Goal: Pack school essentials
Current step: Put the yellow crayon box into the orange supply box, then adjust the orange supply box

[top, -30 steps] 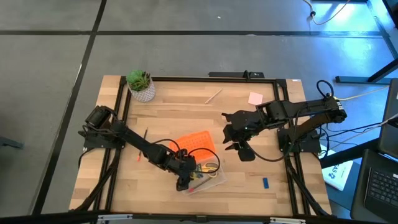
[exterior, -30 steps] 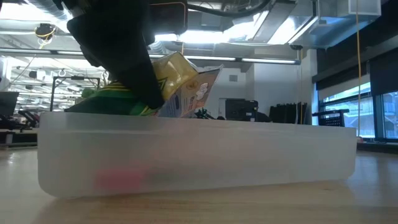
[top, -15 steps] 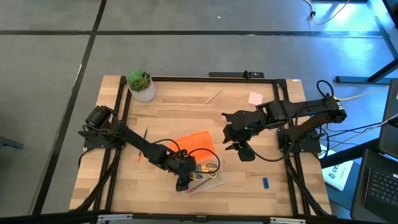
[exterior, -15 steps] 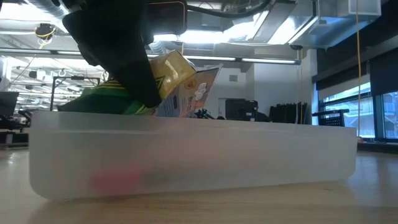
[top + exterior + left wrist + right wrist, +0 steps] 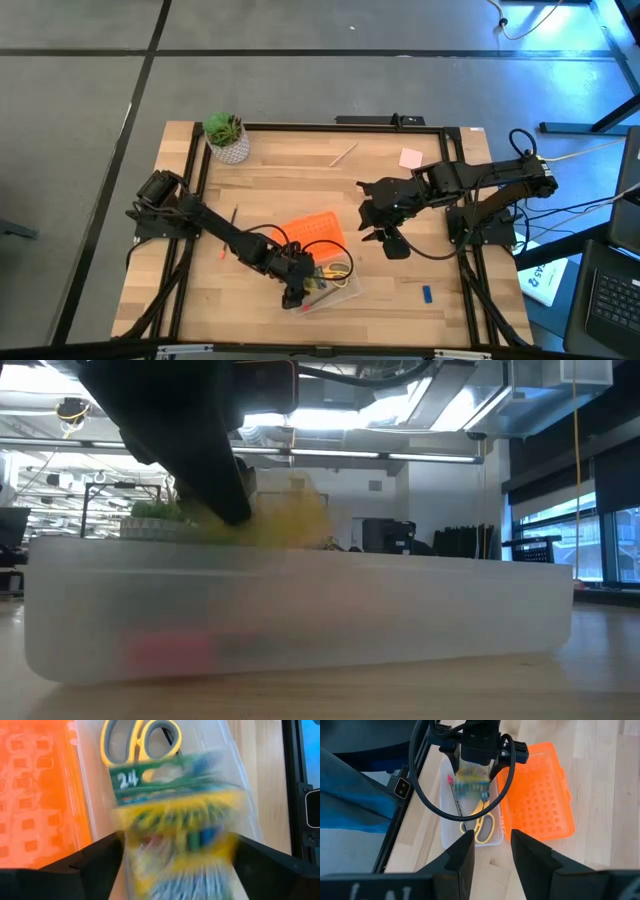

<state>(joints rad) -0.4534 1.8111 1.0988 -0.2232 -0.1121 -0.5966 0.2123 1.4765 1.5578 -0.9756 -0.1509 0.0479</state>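
**Crayon box blurred between the left fingers over the clear case**

Crayon box (image 5: 175,810), green and yellow cardboard printed "24", shows motion-blurred as it drops into the clear plastic case (image 5: 335,287) near the table's front edge. It partly hides the yellow-handled scissors (image 5: 140,742) already in the case.

Largest first: the pale wooden table (image 5: 300,180) carries both dark arms. The orange perforated lid (image 5: 312,228) lies open beside the case. The left gripper (image 5: 293,288) hangs over the case, its fingers (image 5: 85,865) spread wide on either side of the box. The right gripper (image 5: 377,237) waits near mid-table, fingers narrowly parted, holding nothing.

A pink note pad (image 5: 410,158) lies at the back, a tiny blue eraser (image 5: 426,294) at the front right.
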